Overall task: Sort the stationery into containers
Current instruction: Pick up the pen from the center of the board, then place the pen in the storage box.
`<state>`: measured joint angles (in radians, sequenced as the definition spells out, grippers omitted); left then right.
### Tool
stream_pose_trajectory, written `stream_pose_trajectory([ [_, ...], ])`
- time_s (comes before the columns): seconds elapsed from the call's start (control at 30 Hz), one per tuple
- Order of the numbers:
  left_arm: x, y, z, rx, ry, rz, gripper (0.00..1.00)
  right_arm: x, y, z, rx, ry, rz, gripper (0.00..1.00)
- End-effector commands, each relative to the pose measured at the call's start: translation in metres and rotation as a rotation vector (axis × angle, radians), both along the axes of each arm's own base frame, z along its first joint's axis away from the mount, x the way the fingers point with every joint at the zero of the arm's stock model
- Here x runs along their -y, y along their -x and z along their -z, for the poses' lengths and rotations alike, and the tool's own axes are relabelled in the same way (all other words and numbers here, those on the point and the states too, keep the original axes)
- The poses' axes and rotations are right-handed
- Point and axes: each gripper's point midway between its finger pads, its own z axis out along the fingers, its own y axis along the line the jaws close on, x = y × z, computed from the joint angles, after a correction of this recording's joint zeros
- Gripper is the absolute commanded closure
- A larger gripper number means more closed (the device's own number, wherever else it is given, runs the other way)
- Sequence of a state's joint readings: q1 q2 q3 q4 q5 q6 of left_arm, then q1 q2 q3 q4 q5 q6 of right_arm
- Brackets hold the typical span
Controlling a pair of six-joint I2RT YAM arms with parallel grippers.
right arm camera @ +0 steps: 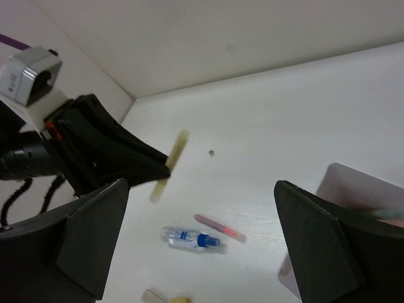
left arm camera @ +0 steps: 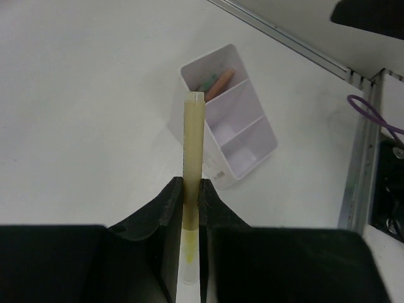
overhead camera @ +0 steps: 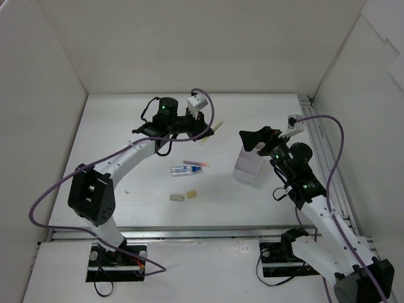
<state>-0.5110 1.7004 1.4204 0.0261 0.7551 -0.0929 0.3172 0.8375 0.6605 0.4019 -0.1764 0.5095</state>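
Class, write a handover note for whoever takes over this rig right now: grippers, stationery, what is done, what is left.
Left gripper: jaws shut on the yellow pen, held apart from the box.
Right gripper: open, empty, by the box.
Done: orange and green items lie in one end compartment.
Left: box the yellow pen, then the loose red pen, tube and two erasers.

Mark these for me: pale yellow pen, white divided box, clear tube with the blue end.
pale yellow pen [left arm camera: 192,145], left wrist view, mid-shaft.
white box [overhead camera: 248,174], top external view, near outer wall.
clear tube [right arm camera: 188,238], right wrist view, clear body beside the blue end.
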Motion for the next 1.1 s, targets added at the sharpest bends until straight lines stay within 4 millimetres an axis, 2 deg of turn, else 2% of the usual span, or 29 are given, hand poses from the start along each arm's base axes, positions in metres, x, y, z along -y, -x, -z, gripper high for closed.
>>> stream_pose_trajectory([
  [0.0, 0.021, 0.033, -0.056, 0.085, 0.156, 0.112, 1.00, -0.029, -0.005, -0.042, 0.115, -0.157, -0.112, 0.02],
  [0.07, 0.023, 0.037, -0.055, 0.090, 0.152, 0.094, 1.00, -0.042, -0.007, -0.042, 0.111, -0.174, -0.149, 0.02],
  [0.2, 0.027, 0.049, -0.057, 0.089, 0.170, 0.108, 1.00, -0.063, -0.019, -0.022, 0.036, -0.179, -0.154, 0.02],
  [0.37, 0.025, 0.058, -0.056, 0.097, 0.175, 0.101, 1.00, -0.070, -0.031, -0.008, -0.031, -0.221, -0.115, 0.07],
  [0.47, 0.027, 0.067, -0.053, 0.099, 0.173, 0.125, 1.00, -0.070, -0.034, -0.002, -0.048, -0.235, -0.089, 0.20],
  [0.5, 0.029, 0.070, -0.051, 0.095, 0.169, 0.130, 1.00, -0.070, -0.034, -0.002, -0.048, -0.240, -0.083, 0.38],
  [0.57, 0.028, 0.073, -0.049, 0.092, 0.168, 0.131, 1.00, -0.070, -0.035, -0.002, -0.048, -0.250, -0.069, 0.52],
  [0.6, 0.027, 0.072, -0.050, 0.094, 0.168, 0.124, 1.00, -0.071, -0.034, -0.002, -0.046, -0.251, -0.074, 0.63],
  [0.73, 0.027, 0.070, -0.049, 0.090, 0.162, 0.117, 1.00, -0.079, -0.031, -0.006, -0.033, -0.237, -0.108, 0.89],
  [0.77, 0.027, 0.069, -0.049, 0.088, 0.160, 0.116, 1.00, -0.080, -0.030, -0.006, -0.027, -0.226, -0.116, 1.00],
  [0.8, 0.027, 0.068, -0.045, 0.076, 0.150, 0.109, 1.00, -0.080, -0.030, -0.007, -0.024, -0.228, -0.112, 1.00],
  [0.83, 0.028, 0.067, -0.049, 0.077, 0.151, 0.109, 0.95, -0.080, -0.029, -0.007, -0.022, -0.224, -0.112, 1.00],
  [0.87, 0.029, 0.066, -0.045, 0.065, 0.140, 0.108, 0.80, -0.079, -0.028, -0.009, -0.008, -0.210, -0.110, 1.00],
  [0.9, 0.029, 0.065, -0.046, 0.068, 0.138, 0.109, 0.72, -0.077, -0.029, -0.009, -0.004, -0.208, -0.099, 1.00],
  [0.93, 0.030, 0.064, -0.047, 0.070, 0.136, 0.111, 0.60, -0.076, -0.029, -0.009, 0.001, -0.200, -0.093, 1.00],
  [0.97, 0.030, 0.064, -0.047, 0.075, 0.132, 0.112, 0.43, -0.073, -0.029, -0.014, 0.025, -0.182, -0.084, 1.00],
  [1.03, 0.028, 0.063, -0.048, 0.075, 0.120, 0.102, 0.35, -0.065, -0.031, -0.015, 0.037, -0.148, -0.042, 1.00],
  [1.07, 0.026, 0.062, -0.047, 0.087, 0.109, 0.095, 0.13, -0.060, -0.031, -0.019, 0.067, -0.103, -0.026, 1.00],
])
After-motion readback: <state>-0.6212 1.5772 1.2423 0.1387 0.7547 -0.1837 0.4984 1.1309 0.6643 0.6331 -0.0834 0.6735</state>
